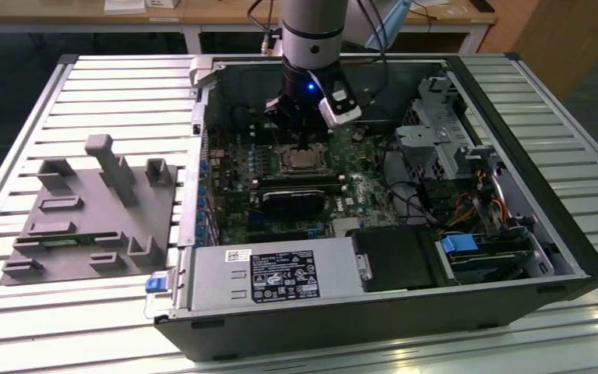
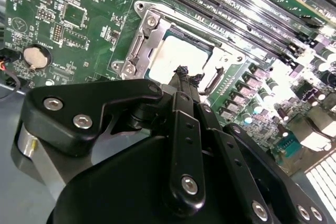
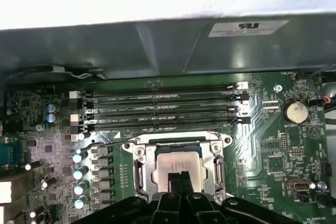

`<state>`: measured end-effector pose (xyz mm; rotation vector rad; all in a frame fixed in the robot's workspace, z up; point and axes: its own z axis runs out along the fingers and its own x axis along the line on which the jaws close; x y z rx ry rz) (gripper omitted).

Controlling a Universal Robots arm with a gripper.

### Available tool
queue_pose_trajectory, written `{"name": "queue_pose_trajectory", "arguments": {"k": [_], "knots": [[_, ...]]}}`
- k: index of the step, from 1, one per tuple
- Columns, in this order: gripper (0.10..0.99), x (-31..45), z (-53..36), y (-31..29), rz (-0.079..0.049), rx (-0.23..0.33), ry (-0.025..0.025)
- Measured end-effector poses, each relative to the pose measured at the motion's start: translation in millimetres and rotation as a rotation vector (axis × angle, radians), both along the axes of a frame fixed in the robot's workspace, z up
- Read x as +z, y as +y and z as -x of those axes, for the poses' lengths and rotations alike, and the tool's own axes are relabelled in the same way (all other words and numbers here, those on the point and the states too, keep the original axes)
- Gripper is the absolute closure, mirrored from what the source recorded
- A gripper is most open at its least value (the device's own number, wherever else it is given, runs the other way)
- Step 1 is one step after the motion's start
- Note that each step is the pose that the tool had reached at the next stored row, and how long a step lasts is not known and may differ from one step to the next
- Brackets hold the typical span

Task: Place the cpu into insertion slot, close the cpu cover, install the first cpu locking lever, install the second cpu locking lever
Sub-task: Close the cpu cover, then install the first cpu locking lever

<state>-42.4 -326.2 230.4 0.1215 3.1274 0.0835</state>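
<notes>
Cpu [image 3: 176, 163] sits flat in the insertion slot [image 3: 135, 150] of a motherboard [image 3: 268, 145], its pale metal top facing up, as a robot arm [image 1: 311, 31] reaches straight down into an open computer case [image 1: 548, 257]. The case lies on its side on a slatted metal counter [image 1: 91, 93], filling most of the counter toward the exterior view's right. A grey moulded fixture [image 1: 91, 210] with upright posts and shallow pockets rests on the slats at the exterior view's left, well apart from the arm. Inside the case, a silver power supply [image 1: 268, 276] lies along the near wall, with a black drive bay [image 1: 403, 257] just beside it. The green motherboard covers the case floor under the arm. The black pincer [image 3: 179, 179] hangs directly over the chip, its two fingers [image 2: 185, 77] clenched together with nothing between them; in both wrist views the tips stand at the chip's near edge, and whether they touch its top cannot be told. Four long black memory slots [image 3: 163, 111] run side by side just beyond the socket. The cpu cover [image 3: 210, 166], a shiny metal frame, lies down around the chip, which shows through its square window. A round coin battery [image 3: 295, 111] sits on the board off to one side.
</notes>
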Motion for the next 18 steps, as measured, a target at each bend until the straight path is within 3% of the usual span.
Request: {"name": "queue_pose_trajectory", "arguments": {"k": [6,18], "knots": [[0.980,7.4,0.0,0.0,0.000,0.000,0.0000],[0.980,8.8,1.3,0.0,0.000,0.000,0.0001]]}}
